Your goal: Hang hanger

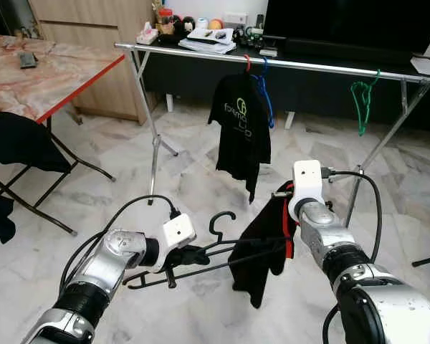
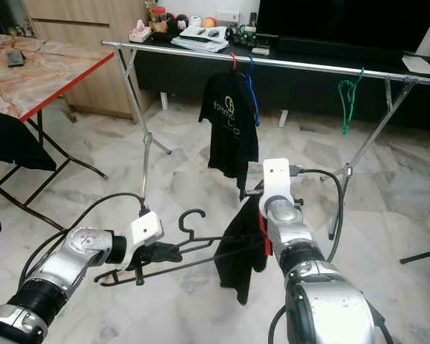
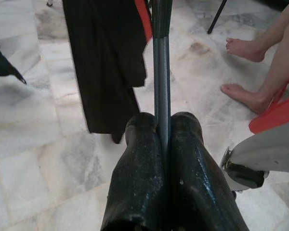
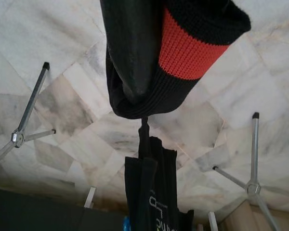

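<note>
Now black hanger [image 1: 201,252] clamped between left gripper [image 1: 188,256] fingers [image 3: 139,183].

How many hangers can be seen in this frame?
4. A red hanger, blue hanger and green hanger hang on the metal clothes rail; the black plastic hanger is in the left gripper. Others may be hidden.

A marble floor [image 1: 201,193] carries a metal rack [image 1: 287,64], from whose rail hang a black shirt [image 1: 241,129], a blue hanger [image 1: 266,100] and a green hanger [image 1: 361,104]. On the left stands a desk [image 1: 50,79] bearing a small dark object [image 1: 27,59].
</note>
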Tool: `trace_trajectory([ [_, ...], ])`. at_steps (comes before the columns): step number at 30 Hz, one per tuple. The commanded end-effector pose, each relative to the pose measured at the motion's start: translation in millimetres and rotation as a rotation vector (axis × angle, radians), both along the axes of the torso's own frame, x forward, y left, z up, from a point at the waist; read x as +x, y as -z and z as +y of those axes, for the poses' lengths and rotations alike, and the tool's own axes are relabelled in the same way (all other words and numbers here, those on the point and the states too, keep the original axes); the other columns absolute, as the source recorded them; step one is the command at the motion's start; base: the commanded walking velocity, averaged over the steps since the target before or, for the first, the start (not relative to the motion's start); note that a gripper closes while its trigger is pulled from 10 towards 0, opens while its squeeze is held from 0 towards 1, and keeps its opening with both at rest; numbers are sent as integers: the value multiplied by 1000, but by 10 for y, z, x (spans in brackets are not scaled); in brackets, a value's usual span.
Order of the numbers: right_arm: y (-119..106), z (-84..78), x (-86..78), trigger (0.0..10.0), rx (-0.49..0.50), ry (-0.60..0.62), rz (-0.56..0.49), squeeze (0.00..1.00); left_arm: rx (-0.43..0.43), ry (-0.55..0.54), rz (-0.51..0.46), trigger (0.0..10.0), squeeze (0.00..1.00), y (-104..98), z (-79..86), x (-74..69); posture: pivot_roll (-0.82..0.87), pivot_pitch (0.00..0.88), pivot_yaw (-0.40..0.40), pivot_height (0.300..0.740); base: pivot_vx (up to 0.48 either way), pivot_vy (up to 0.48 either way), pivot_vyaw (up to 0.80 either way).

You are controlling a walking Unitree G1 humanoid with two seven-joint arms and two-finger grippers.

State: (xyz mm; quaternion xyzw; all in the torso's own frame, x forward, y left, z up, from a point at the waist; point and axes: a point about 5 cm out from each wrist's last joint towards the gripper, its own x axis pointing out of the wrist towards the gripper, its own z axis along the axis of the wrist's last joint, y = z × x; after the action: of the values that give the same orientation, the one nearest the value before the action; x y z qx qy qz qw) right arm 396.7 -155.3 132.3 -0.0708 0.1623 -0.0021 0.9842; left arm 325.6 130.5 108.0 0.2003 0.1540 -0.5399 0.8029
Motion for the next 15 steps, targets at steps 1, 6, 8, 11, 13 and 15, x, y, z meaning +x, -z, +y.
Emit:
trace_trajectory([
  [1, -53, 35, 25, 10000, -6, -13, -10, 0, -17, 15, -23, 10000, 0, -85, -27, 14, -14, 86, -44, 740, 0, 0, 0],
  [6, -2, 55, 5, 10000, 12, -9, 10, 0, -52, 33, -26, 10000, 0, -156, -110, 20, -10, 85, -48, 740, 0, 0, 0],
  [8, 1, 56, 4, 10000, 12, -9, 11, 0, -54, 34, -26, 10000, 0, -159, -114, 20, -10, 85, -48, 740, 0, 0, 0],
  [11, -1, 62, 5, 10000, 15, -10, 12, 0, -51, 22, -41, 10000, 0, -180, -123, 36, -6, 86, -49, 740, 0, 0, 0],
  [13, -12, 66, 10, 10000, 21, -9, 9, 0, -46, 9, -54, 10000, 0, -191, -123, 53, -6, 86, -49, 740, 0, 0, 0],
  [15, -21, 53, 13, 10000, 23, -6, 4, 0, -19, -6, -53, 10000, 0, -170, -95, 59, -9, 87, -48, 740, 0, 0, 0],
])
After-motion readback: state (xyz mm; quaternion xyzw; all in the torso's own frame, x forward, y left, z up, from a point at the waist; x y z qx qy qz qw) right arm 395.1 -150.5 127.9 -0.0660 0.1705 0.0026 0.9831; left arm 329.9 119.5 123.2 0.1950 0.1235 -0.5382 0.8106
